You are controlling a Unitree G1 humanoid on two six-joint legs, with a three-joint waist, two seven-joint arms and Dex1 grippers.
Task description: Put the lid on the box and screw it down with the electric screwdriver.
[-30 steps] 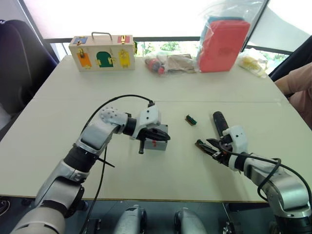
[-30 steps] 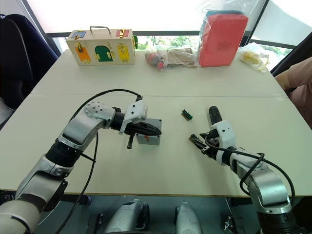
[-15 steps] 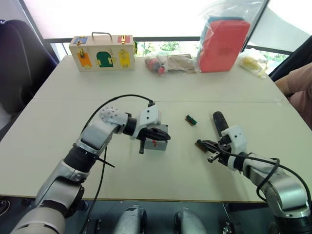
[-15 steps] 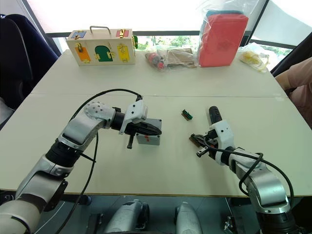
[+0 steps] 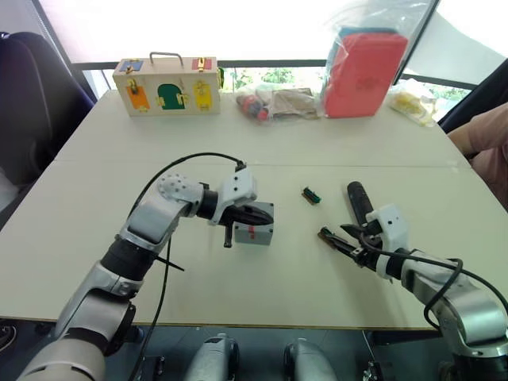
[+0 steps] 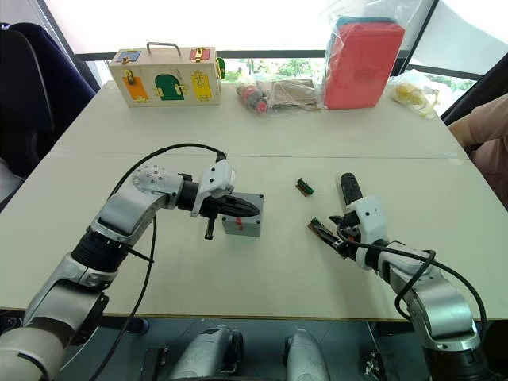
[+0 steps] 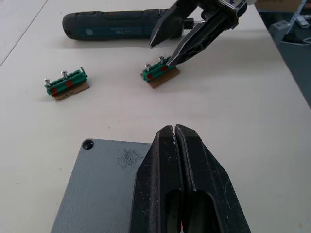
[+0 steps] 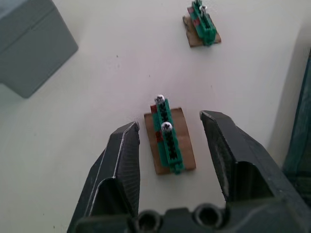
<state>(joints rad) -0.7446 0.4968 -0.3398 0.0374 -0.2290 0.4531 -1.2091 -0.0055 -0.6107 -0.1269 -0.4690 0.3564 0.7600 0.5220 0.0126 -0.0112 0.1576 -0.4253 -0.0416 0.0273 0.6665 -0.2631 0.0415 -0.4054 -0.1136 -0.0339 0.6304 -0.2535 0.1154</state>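
Lid (image 7: 102, 189) sits flat on the grey box (image 5: 255, 233) near the middle of the pale table (image 5: 95, 182), and your left gripper (image 7: 176, 145) rests over it with its two black fingers pressed together, holding nothing you can see between them. Your right gripper (image 8: 170, 145) hangs over the table to the right, fingers spread wide to either side of a small green-and-brown block (image 8: 168, 138) that carries two screws; they are not closed on it. The electric screwdriver (image 5: 357, 202) lies flat just beyond that gripper, untouched. A second green-and-brown block (image 5: 310, 195) lies apart, between the box and the screwdriver. Along the far edge stand a wooden case with coloured doors (image 5: 167, 85) and a red box in a plastic bag (image 5: 363, 71).
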